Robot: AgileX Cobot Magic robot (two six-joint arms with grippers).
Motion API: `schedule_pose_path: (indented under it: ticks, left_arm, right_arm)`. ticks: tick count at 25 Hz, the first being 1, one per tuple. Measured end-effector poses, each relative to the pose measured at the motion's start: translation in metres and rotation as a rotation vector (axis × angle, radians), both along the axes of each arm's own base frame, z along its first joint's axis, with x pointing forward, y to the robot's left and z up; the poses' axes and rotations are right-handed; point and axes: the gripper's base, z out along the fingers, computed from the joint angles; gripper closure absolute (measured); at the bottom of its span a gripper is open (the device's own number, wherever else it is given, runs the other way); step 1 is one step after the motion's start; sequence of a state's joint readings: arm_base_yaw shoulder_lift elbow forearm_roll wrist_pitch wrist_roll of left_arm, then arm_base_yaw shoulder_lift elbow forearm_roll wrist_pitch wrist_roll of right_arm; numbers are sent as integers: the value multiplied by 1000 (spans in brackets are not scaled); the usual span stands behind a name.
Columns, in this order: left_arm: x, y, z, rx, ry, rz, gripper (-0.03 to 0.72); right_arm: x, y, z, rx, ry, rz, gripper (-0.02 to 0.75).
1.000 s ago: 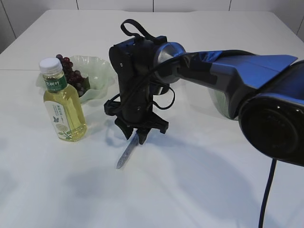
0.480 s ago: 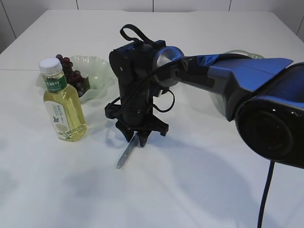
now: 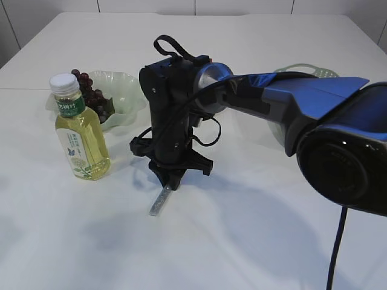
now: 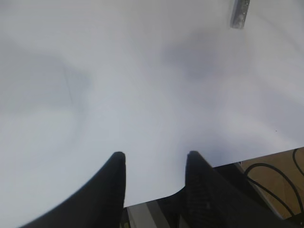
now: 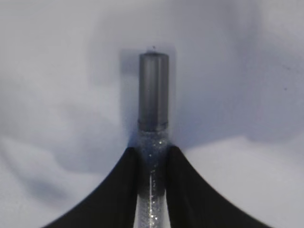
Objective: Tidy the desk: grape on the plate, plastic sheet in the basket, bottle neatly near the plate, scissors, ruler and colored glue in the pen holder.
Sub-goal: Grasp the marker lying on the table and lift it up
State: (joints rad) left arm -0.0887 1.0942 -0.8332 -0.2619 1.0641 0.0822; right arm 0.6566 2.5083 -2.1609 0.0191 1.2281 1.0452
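Observation:
The colored glue (image 3: 159, 202), a silver glitter tube with a grey cap, lies on the white table. My right gripper (image 3: 169, 181) points down over its upper end. In the right wrist view both fingers press the sides of the colored glue (image 5: 153, 90), so the right gripper (image 5: 153, 152) is shut on it. The bottle (image 3: 78, 130) of yellow drink stands upright at the left, in front of the pale green plate (image 3: 127, 90) holding the grape (image 3: 91, 96). My left gripper (image 4: 154, 154) hangs open over bare table, with the colored glue (image 4: 240, 13) far ahead. Scissors, ruler, plastic sheet and pen holder are out of view.
A pale green container rim (image 3: 302, 69) shows behind the right arm at the back right. The right arm (image 3: 290, 103) spans the table's middle. The table's near edge (image 4: 266, 156) and cables below it show in the left wrist view.
The right gripper has sunk slightly and its jaws have closed in on the glue tube. The tube still lies on the table. The left gripper has not moved.

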Motion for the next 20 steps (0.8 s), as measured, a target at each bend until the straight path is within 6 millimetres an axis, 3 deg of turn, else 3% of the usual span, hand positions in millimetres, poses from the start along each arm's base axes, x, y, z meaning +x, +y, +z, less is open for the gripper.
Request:
schedule_pose_path:
  ticks: [9, 15, 20]
  left_arm:
    - [0, 0, 0, 0, -1, 0, 380]
    - [0, 0, 0, 0, -1, 0, 380]
    - [0, 0, 0, 0, -2, 1, 380]
  right_arm:
    - [3, -4, 6, -3, -22, 185, 592]
    - [15, -25, 44, 28, -94, 257, 594]
    - [34, -66, 90, 74, -181, 277, 594]
